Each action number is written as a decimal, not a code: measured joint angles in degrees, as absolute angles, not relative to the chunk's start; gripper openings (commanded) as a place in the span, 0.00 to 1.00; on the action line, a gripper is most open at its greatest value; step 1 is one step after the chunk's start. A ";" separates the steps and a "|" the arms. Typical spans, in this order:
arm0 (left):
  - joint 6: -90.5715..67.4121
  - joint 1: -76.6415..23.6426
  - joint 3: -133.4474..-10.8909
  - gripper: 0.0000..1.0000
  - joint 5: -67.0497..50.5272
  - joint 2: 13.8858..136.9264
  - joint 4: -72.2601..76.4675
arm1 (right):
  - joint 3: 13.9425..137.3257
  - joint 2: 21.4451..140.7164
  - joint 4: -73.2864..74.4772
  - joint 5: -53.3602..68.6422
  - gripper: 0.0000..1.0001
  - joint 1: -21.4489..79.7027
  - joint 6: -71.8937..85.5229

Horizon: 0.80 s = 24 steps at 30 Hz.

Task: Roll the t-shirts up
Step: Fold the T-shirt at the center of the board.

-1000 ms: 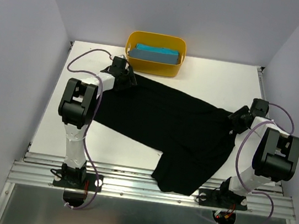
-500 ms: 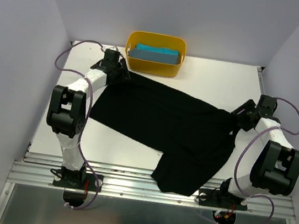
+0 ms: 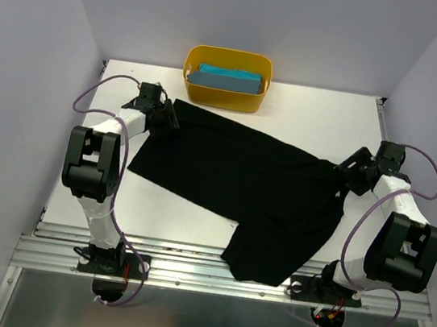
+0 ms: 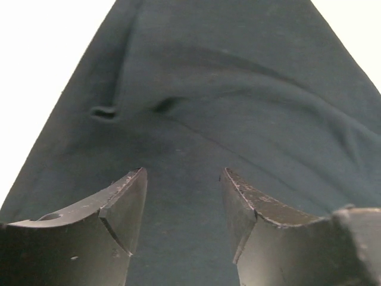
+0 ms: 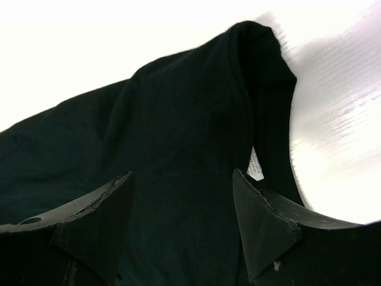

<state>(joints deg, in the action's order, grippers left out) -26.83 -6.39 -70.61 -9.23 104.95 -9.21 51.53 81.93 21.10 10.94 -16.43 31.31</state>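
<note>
The black t-shirt (image 3: 240,183) lies spread flat and slantwise across the table, its lower end hanging over the near edge. The teal-blue t-shirt (image 3: 229,78) lies folded in the yellow tub (image 3: 204,92) at the back. My left gripper (image 3: 162,117) hovers at the black shirt's upper-left corner. In the left wrist view the left gripper (image 4: 184,176) is open over wrinkled black cloth (image 4: 226,107), pinching nothing. My right gripper (image 3: 344,171) is at the shirt's right edge. There the right gripper (image 5: 182,174) is open above the collar area, beside a white label (image 5: 255,164).
Bare white table (image 3: 323,113) shows behind the shirt and along the left side. Grey walls close in on the left, the right and the back. A metal rail (image 3: 187,273) runs along the near edge, where both arm bases are bolted.
My left arm has swung left and nearer, and the shirt's upper-left corner now lies flatter. My right gripper has risen, and its jaws have widened.
</note>
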 measured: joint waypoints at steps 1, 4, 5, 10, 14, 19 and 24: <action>-27.05 -6.44 -70.61 0.59 -9.67 104.95 -8.86 | 51.53 81.93 21.17 11.05 0.72 -16.43 31.33; -28.16 -6.74 -71.61 0.57 -10.26 105.84 -8.71 | 51.53 81.89 21.19 11.44 0.72 -16.43 31.31; -28.56 -6.81 -72.23 0.56 -10.26 106.52 -8.69 | 51.53 81.84 21.17 11.46 0.72 -16.43 31.33; -31.00 -7.31 -73.84 0.53 -8.93 109.80 -8.58 | 50.96 81.34 21.19 11.46 0.72 -16.43 31.33; -32.67 -8.12 -73.89 0.53 -6.72 111.02 -8.78 | 50.65 81.32 21.23 11.46 0.72 -16.43 31.33; -34.65 -9.02 -73.89 0.51 -5.08 111.26 -8.45 | 50.63 81.32 21.23 11.46 0.72 -16.43 31.33; -35.81 -9.30 -75.00 0.44 -3.20 112.68 -8.38 | 50.63 81.36 21.23 11.44 0.72 -16.43 31.33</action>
<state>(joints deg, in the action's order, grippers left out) -35.81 -9.30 -75.00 -3.20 112.68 -8.38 50.63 81.36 21.23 11.44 -16.43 31.33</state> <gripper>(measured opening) 0.479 0.717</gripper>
